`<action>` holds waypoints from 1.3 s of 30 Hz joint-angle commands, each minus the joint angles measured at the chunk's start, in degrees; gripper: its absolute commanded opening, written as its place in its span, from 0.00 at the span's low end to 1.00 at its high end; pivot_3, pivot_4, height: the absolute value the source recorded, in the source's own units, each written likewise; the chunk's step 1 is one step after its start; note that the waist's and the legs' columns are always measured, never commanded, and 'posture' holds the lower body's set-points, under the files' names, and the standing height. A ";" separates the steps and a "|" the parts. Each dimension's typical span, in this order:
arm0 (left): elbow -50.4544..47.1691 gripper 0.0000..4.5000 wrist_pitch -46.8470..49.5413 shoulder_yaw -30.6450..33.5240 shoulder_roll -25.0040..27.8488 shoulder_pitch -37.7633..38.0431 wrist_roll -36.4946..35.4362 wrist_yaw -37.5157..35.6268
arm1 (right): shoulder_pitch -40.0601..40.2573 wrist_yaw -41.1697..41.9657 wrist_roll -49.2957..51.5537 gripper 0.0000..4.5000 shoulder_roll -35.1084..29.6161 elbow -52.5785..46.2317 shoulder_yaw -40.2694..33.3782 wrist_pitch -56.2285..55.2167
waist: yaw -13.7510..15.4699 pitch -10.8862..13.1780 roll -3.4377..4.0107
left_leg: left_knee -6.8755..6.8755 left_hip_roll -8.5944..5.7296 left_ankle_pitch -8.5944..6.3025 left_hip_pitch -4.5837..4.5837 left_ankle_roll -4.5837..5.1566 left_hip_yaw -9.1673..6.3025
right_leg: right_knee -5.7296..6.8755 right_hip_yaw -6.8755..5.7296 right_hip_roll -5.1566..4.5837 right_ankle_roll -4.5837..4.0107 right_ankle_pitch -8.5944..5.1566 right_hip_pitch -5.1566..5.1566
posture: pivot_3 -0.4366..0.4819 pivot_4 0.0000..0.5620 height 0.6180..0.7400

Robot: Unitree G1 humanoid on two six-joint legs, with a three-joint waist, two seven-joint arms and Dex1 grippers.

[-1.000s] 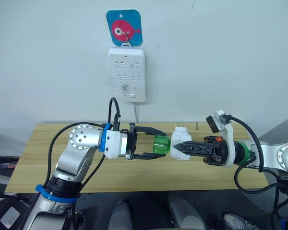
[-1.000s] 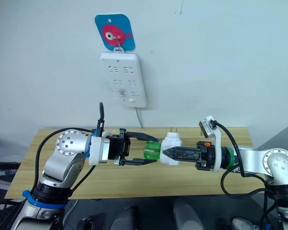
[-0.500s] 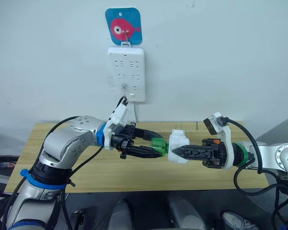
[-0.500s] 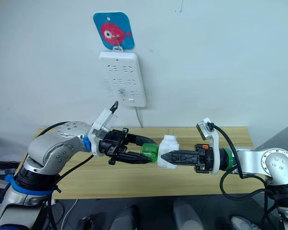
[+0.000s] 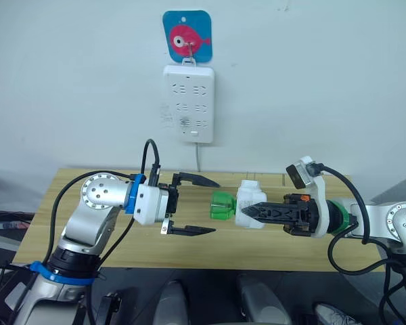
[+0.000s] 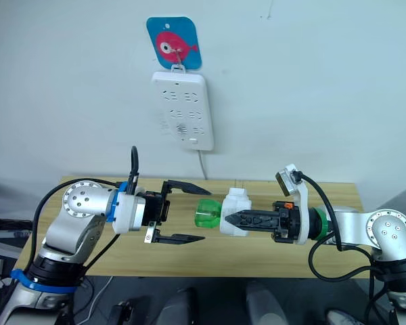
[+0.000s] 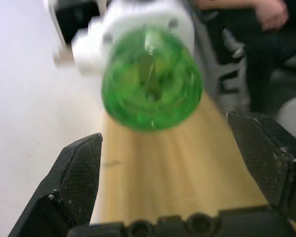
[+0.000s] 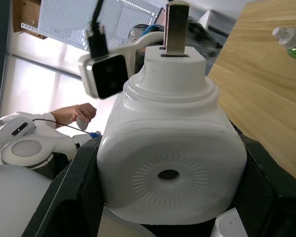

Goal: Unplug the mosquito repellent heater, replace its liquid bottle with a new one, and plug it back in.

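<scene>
The white mosquito repellent heater (image 5: 249, 202) hangs in the air over the table, and my right gripper (image 5: 252, 211) is shut on it. In the right wrist view the heater (image 8: 170, 158) sits between both black fingers, plug prong pointing away. Its green liquid bottle (image 5: 222, 205) sticks out of the heater toward my left gripper (image 5: 201, 205). That gripper is open, with its fingers apart above and below the bottle's end and just short of it. The left wrist view looks straight at the bottle's base (image 7: 150, 84). The new one (image 8: 292, 42), green with a clear cap, lies on the table.
A white power strip (image 5: 188, 101) hangs on the wall under a blue fish hook (image 5: 187, 40), its cord dropping behind the wooden table (image 5: 88, 230). A person's hand (image 8: 81, 116) is in the background of the right wrist view.
My left gripper has opened, let go of the green bottle and drawn back to the left. The bottle stays in the heater, which the right gripper still holds. The camera has shifted.
</scene>
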 commanded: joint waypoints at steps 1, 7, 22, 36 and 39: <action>-1.29 1.00 -4.35 1.19 -1.51 0.28 -0.33 2.01 | -1.21 0.81 1.98 0.67 0.20 -0.40 -1.34 0.00 | 0.34 0.00 0.00 | 0.00 0.00 0.00 0.00 0.00 0.01 | -0.01 0.01 0.00 0.01 0.01 0.00 | 0.32 0.34 1.00; -1.22 0.87 -3.57 0.16 -1.72 -0.18 -1.76 2.01 | -2.03 0.52 1.98 0.67 0.24 0.05 -1.17 0.19 | 0.35 0.00 0.00 | 0.00 0.01 0.00 0.00 0.01 -0.01 | 0.00 -0.03 0.01 -0.01 0.02 -0.01 | 0.31 0.34 1.00; -3.97 0.50 53.14 1.08 12.32 -8.35 -28.10 4.13 | -1.53 0.07 1.98 0.67 -1.96 -2.81 0.49 1.07 | -0.05 0.01 0.02 | -0.01 0.03 0.00 -0.02 0.01 -0.15 | 0.08 -0.15 0.05 0.20 -0.09 -0.03 | 0.32 0.34 1.00; -6.55 0.92 29.46 1.01 8.75 -2.58 -11.93 2.84 | -1.13 -0.35 1.98 0.67 -1.98 -2.36 0.39 -0.86 | 0.31 0.01 0.03 | -0.01 0.04 0.00 -0.03 0.00 -0.17 | 0.06 -0.19 0.04 -0.05 0.05 -0.04 | 0.31 0.34 1.00; -4.92 0.93 11.61 1.67 4.89 0.12 -5.39 0.53 | -1.08 -0.33 1.98 0.67 -2.24 -2.07 0.22 -0.74 | 0.62 0.01 0.02 | 0.01 0.04 0.01 -0.04 -0.01 -0.17 | 0.05 -0.20 0.03 -0.08 0.06 -0.02 | 0.31 0.35 1.00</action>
